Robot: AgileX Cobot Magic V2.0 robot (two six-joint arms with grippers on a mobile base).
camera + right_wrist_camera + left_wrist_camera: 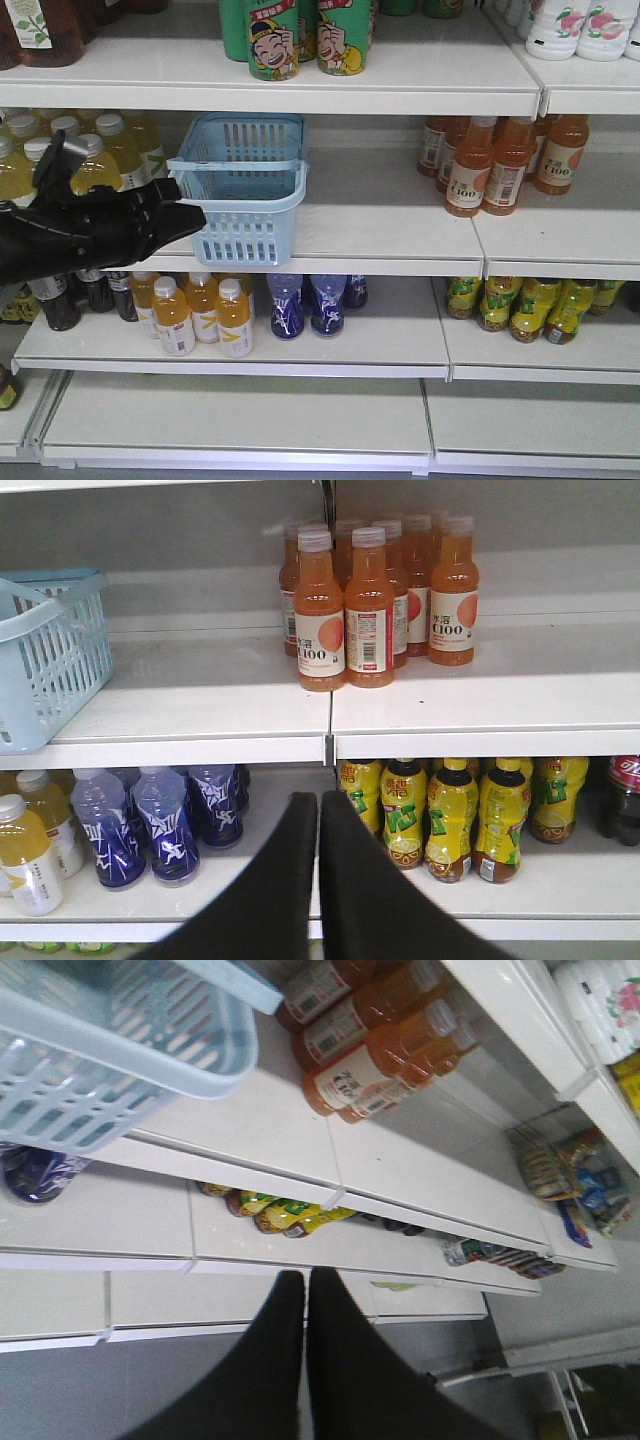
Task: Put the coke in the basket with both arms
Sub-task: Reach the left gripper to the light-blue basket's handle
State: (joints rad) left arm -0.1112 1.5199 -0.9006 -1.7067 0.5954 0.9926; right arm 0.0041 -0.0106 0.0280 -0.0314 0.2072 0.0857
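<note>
On the middle shelf [390, 225], at its front edge, the light blue basket [245, 235] sits with its long axis running front to back. The left arm [80, 240] reaches near the basket's left wall. The left gripper [306, 1282] has its jaws clenched on nothing, and the right gripper [319, 802] likewise. The orange bottles [370, 610] read "C100". The coke [625, 798] stands upright, long axis vertical, at the right end of the lower shelf [560, 890], its red label cropped.
</note>
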